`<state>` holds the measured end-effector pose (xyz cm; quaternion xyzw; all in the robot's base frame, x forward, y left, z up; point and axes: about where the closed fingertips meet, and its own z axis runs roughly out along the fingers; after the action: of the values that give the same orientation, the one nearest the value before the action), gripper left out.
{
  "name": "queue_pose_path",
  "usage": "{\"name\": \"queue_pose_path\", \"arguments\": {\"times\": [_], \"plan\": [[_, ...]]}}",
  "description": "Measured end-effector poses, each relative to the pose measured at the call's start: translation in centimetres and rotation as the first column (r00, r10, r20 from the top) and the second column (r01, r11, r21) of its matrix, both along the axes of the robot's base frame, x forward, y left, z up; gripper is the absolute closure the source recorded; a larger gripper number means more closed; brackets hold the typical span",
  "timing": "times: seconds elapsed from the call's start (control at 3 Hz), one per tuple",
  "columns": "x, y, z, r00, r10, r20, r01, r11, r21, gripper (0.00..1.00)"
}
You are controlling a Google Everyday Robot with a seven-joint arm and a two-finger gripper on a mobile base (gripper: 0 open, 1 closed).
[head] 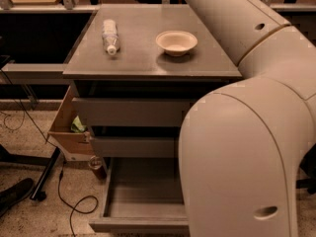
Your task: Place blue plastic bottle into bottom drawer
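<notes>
Blue plastic bottle (110, 35) location, largest items first: your arm (247, 147) fills the right foreground; its pincer is outside the view, so you cannot tell its state. Bottom drawer (143, 194) stands open. On the worktop (148, 60), the bottle lies flat, left of the bowl (176, 42), apart.

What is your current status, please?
Pincer out of frame. Blue plastic bottle lying on cabinet top, beside bowl. Bottom drawer open; arm hides its right side.
</notes>
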<state>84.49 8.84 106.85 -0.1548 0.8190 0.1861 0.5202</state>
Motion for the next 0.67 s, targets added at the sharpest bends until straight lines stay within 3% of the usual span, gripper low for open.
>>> {"name": "queue_pose_path", "arguments": {"times": [0.33,0.67], "plan": [[-0.5,2.2,-2.4,0.9965,0.059,-0.059,-0.059,0.998,0.004,0.00],[-1.8,5.6,-5.0,0.9760,0.173,-0.133,-0.172,0.985,0.017,0.00]]}}
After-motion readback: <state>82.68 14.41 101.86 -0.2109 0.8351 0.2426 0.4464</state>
